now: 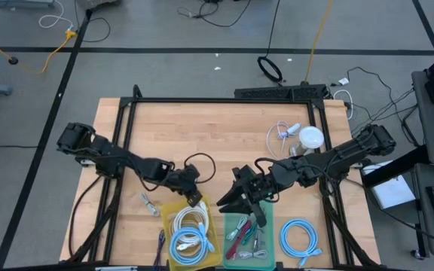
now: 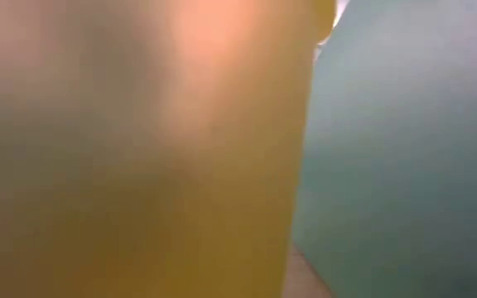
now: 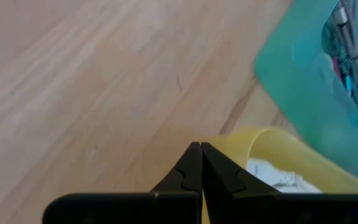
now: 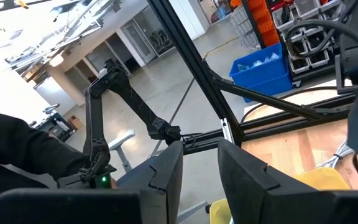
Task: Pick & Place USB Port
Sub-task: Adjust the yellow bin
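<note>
USB port is judged to be the small pale connector (image 1: 148, 203) lying on the table (image 1: 224, 135), lower left of centre, just beside the yellow bin (image 1: 173, 212). Left gripper (image 1: 195, 198), pressed together, is held at that bin's upper edge and should be spread before descent. Right gripper (image 1: 232, 199), partly spread with nothing seen between its fingers, is held over the teal bin (image 1: 268, 226).

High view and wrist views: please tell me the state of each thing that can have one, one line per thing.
left gripper: shut, empty, at the yellow bin's rim.
right gripper: jaws apart, nothing visible between them, above the teal bin.
yellow bin: holds white and blue coiled cables.
teal bin: holds red and grey cables.
blue cable: coiled, on the table beside the teal bin.
</note>
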{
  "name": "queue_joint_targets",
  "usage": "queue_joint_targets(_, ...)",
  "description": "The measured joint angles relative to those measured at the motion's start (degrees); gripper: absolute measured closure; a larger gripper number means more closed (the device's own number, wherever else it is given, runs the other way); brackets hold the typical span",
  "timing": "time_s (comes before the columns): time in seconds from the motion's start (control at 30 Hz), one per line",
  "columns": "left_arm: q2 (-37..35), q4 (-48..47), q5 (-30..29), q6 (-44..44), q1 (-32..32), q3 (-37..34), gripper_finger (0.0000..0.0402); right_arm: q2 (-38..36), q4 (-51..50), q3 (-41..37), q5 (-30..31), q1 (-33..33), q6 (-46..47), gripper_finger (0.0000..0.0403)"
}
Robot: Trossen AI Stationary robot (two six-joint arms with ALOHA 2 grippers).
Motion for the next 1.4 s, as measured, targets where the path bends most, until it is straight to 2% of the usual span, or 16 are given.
queue_joint_targets(0.17, 0.0, 1.1, 0.9, 1.1, 1.7, 0.0, 0.0402, 0.0, 0.0, 0.0, 0.0, 0.0, 0.0, 0.0309)
queue_joint_targets(0.4, 0.0, 1.3, 7.1, 4.1, 3.3, 0.0, 0.0401, 0.0, 0.0, 0.0, 0.0, 0.0, 0.1, 0.0309)
queue_joint_targets(0.73, 0.0, 1.3, 8.5, 4.1, 3.4, 0.0, 0.0401, 0.0, 0.0, 0.0, 0.0, 0.0, -0.1, 0.0310)
queue_joint_targets(0.93, 2.8, 6.3, 13.9, 4.0, 3.8, 0.0, 0.0401, 0.0, 0.0, 0.0, 0.1, 0.0, -1.5, 0.0310)
queue_joint_targets(1.07, 7.8, 5.6, 16.3, 5.0, 3.7, 3.8, 0.0401, 0.0, -0.5, 0.0, 0.1, 0.0, -1.8, 0.0310)
queue_joint_targets(1.27, 15.4, 2.9, 16.5, 9.7, 3.8, 14.0, 0.0401, 0.0, -1.2, 0.0, 0.1, 0.0, -1.6, 0.0310)
queue_joint_targets(1.4, 17.2, -6.8, 15.3, 13.0, 4.1, 21.0, 0.0401, 0.0, -1.9, 0.0, -0.2, 0.0, -0.4, 0.0310)
